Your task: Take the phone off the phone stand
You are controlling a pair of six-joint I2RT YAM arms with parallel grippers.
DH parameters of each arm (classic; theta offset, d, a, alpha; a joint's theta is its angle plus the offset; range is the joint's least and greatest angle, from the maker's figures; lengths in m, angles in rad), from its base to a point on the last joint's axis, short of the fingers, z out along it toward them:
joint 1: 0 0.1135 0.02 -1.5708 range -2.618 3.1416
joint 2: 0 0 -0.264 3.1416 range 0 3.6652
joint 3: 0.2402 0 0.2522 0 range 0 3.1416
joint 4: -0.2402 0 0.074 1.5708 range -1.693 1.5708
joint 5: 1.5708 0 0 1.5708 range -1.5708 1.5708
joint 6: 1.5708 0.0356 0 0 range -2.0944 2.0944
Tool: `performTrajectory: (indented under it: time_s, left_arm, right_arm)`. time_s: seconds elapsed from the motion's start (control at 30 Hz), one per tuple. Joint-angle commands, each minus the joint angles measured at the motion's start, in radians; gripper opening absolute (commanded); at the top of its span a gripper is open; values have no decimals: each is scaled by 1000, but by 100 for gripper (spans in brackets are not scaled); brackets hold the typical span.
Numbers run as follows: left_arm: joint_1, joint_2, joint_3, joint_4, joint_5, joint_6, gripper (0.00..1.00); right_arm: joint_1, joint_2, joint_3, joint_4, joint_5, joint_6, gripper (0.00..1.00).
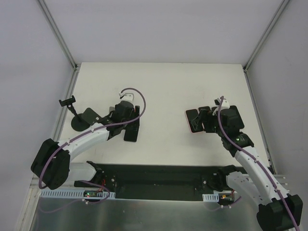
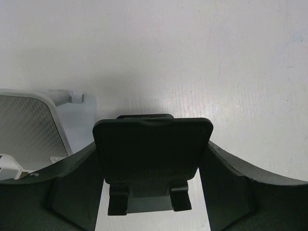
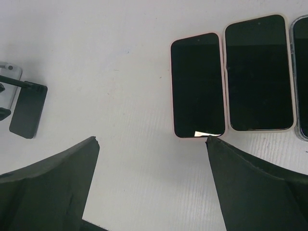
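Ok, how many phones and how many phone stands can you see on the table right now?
Phones: 3 (pink-edged phone, cream-edged phone, clear-edged phone cut off by the frame edge)
Phone stands: 4 (folding stand, silver-grey stand, black plate stand, clamp stand)
Total: 7

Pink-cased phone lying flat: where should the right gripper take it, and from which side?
Likely across its long edges, from straight above: the pink-cased phone lies flat, screen up. In the right wrist view its left edge is free; its right edge sits close beside the neighbouring phone, so that finger gets little room.
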State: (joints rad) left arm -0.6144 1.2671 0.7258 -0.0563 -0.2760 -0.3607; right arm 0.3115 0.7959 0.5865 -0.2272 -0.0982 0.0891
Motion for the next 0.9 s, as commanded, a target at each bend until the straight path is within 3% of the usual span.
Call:
performTrajectory:
  time_s: [0.0,0.13,0.23,0.43,0.67,0.77,0.87]
  left_arm:
    - [-1,-41,-40,53,-49,-23,46]
    - [-2,-70,-42,55,-37,-9,63]
    - [-2,-93,-31,53,-19,2,68]
    - [1,-184,9,47,4,34,97]
    - [86,-264,168,-34,20,83,99]
    - [198,-324,233,-69,50,71,99]
    - [258,-380,305,-135,-41,107,99]
  right_arm:
    - [-5,-47,-14,34,-11,40,97]
    - [-3,-69,-17,29,-9,34,97]
    - [-3,-78,-8,19,3,26,97]
    - [-3,-96,65,-46,61,-21,97]
    - [-5,-129,200,-156,207,-124,96]
    - [-8,-152,265,-201,342,-158,96]
    - [-6,-170,335,-250,536,-176,96]
